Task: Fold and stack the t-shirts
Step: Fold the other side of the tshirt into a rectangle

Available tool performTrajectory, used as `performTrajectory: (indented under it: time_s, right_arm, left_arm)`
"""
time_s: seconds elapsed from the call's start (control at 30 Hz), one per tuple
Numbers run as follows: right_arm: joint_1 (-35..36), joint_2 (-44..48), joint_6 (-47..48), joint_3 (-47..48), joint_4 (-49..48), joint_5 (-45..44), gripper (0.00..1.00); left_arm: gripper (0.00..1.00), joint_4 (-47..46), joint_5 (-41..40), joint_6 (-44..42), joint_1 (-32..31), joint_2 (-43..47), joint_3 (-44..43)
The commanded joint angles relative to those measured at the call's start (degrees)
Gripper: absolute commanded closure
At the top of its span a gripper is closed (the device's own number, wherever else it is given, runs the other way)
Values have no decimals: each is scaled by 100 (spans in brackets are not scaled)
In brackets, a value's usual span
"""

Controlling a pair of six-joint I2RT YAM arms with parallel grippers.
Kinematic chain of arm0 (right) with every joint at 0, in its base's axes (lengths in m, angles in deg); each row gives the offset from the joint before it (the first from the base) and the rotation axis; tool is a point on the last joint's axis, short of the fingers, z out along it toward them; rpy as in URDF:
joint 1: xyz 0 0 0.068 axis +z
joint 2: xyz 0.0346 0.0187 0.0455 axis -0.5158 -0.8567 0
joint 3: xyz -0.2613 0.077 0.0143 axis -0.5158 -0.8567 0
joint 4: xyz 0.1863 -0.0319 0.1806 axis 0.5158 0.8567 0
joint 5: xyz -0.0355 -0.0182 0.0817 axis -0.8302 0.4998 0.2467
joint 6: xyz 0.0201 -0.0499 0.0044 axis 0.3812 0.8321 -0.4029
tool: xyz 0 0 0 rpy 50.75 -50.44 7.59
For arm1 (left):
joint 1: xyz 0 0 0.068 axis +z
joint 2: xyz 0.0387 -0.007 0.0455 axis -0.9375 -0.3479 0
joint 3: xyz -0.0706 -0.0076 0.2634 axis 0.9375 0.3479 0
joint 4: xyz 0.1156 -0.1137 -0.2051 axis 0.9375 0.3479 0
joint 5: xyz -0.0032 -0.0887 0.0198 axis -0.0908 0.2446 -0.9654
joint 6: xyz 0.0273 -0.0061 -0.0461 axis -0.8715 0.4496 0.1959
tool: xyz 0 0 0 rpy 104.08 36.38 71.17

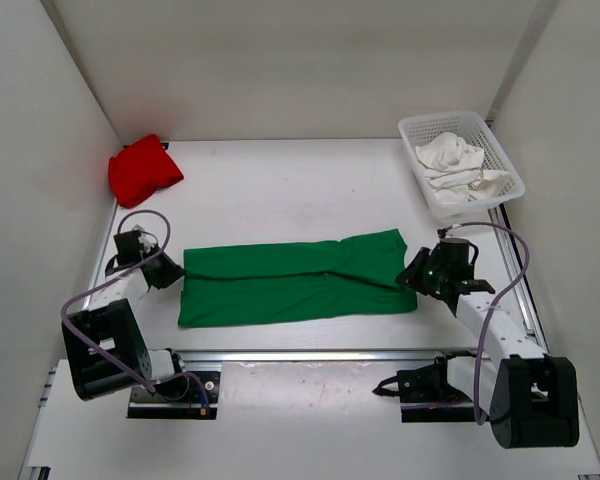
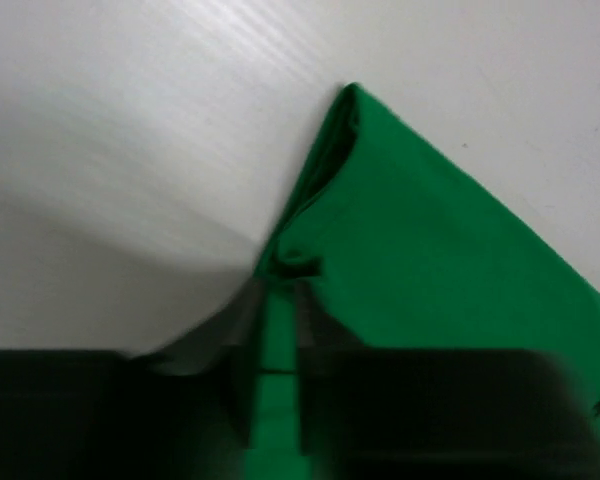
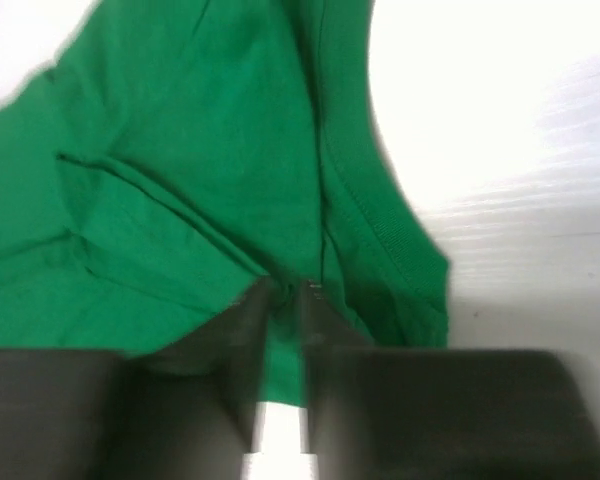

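Plain solid green all over the green t-shirt [image 1: 295, 280] — just a bit darker along the creases and hem stitching; bright red t-shirt [image 1: 143, 170], one flat colour; white t-shirt [image 1: 455, 165] sitting in a white mesh basket [image 1: 477, 206] with a fine grid pattern; white table [image 1: 280, 180] too, kinda streaky grain up close; left gripper [image 2: 280, 290] and right gripper [image 3: 285, 292] both black — pale purple cables [image 1: 526, 260] trailing off them.
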Motion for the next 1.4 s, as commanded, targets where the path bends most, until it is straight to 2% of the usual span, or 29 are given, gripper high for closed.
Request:
performTrajectory:
  time_s: [0.0, 0.03, 0.07, 0.1, 0.13, 0.17, 0.23, 0.27, 0.4, 0.53, 0.73, 0.83, 1.0, 1.2, 1.37]
  right_arm:
    - [-119, 458, -193, -69, -500, -282, 78]
    - [-93, 529, -140, 0, -404, -405, 69]
    - [-49, 687, -122, 97, -342, -519, 66]
    - [21, 819, -79, 176, -341, -572, 61]
    - [152, 837, -61, 255, -376, -599, 62]
    - [362, 838, -52, 386, -385, -617, 67]
    - [810, 549, -26, 624, -464, -800, 92]
    - [1126, 182, 87, 843, -508, -854, 100]
    - [1376, -1355, 563, 1712, -877, -249, 100]
    - [1463, -2745, 958, 2478, -1036, 314, 100]
    - [1630, -3828, 1126, 2936, -851, 701, 100]
    - [1779, -3864, 1125, 2805, -878, 780, 100]
    - [1832, -3470, 871, 2076, -1098, 1158, 100]
    - [2254, -2083, 730, 986, -825, 1194, 100]
    - [3272, -844, 379, 467, -210, -70, 100]
  left_arm:
    - [63, -435, 864, 465, 493, 497, 240]
    - [56, -513, 900, 519, 608, 663, 267]
    - [55, -593, 891, 589, 705, 752, 285]
    - [58, -602, 848, 685, 654, 979, 328]
    - [64, -707, 830, 721, 566, 1164, 294]
    - [66, -769, 647, 774, 365, 1253, 259]
    - [68, -874, 251, 818, -195, 1525, 215]
    - [69, -944, 6, 853, -651, 1622, 197]
    - [67, -1349, -523, 1002, -1944, 1649, 459]
    - [67, -2086, -165, 1195, -2238, 1307, 916]
    - [68, -2570, -84, 1380, -2686, 1306, 1479]
    - [68, -2650, -155, 1433, -2932, 1481, 1568]
    - [68, -2668, -199, 1442, -2977, 1587, 1612]
    - [67, -2624, 82, 1407, -2722, 1736, 1559]
    - [66, -2518, 66, 1302, -2546, 1913, 1489]
